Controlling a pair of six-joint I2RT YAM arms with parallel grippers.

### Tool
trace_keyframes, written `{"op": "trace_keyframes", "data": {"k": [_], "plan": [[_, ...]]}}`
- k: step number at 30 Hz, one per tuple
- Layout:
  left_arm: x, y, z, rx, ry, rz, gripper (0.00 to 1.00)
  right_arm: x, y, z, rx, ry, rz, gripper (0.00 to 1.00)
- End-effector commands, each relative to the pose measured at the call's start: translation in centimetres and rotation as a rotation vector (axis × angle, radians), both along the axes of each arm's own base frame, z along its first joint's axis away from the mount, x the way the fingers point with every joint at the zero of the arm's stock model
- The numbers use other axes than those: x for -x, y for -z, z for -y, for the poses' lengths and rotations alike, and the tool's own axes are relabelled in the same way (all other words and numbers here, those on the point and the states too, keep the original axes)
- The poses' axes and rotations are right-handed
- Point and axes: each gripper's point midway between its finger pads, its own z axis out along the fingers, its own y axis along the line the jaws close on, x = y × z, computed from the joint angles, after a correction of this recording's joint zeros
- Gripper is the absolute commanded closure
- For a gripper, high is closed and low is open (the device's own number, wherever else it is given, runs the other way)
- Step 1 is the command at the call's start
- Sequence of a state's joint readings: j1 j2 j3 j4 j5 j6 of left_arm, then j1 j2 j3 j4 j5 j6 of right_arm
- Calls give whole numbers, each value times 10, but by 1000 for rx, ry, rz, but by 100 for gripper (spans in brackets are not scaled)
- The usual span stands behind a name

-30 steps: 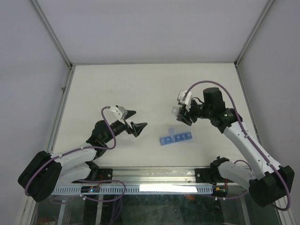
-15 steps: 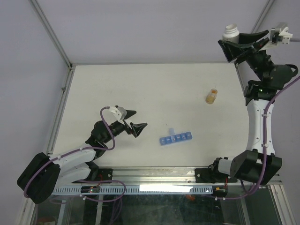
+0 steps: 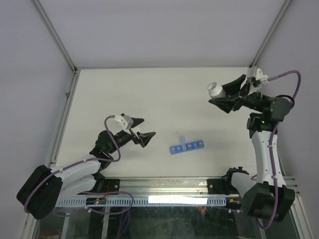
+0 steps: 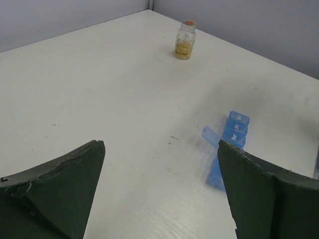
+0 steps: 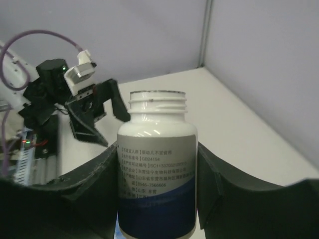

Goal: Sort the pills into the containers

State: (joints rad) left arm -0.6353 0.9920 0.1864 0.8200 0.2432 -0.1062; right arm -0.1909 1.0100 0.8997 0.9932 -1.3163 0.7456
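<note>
White bottle (image 5: 157, 149), uncapped, clenched in right end effector (image 3: 219, 95); left end effector (image 3: 144, 127) gapes wide near blue strip (image 3: 186, 147).

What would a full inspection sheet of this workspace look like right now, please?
Surface: white table, faint marks only.
Job's things: blue pill organiser lying flat near the front edge, one lid flipped open; pills: nothing seen loose.
Clutter: small amber jar upright on the far side, visible only in the left wrist view.
Grippers: left gripper open and empty, left of the organiser; right gripper shut on an uncapped white bottle, held off the table.
Cables: purple cables run along both arms, away from the items.
Surroundings: pale walls, metal frame posts; nothing else seen.
</note>
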Motion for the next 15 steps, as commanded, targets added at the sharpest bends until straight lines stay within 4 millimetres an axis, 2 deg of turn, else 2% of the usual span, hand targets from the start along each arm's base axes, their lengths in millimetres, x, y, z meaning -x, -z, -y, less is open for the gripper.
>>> {"op": "trace_keyframes", "data": {"k": [1, 3, 4, 6, 10, 15], "plan": [[7, -23, -2, 45, 14, 107, 1, 5, 93, -2, 192, -73, -121, 100], [9, -24, -3, 51, 11, 114, 1, 8, 139, -9, 384, -60, -77, 100], [9, -23, -4, 54, 11, 115, 1, 15, 159, -11, 455, -81, -112, 100], [10, -24, -4, 57, 11, 119, 1, 34, 186, -11, 521, -153, -133, 100], [10, -24, -5, 57, 12, 122, 1, 51, 231, -8, 617, -207, -124, 99], [11, -23, -5, 57, 14, 124, 1, 59, 278, -16, 703, -290, -98, 100]]}}
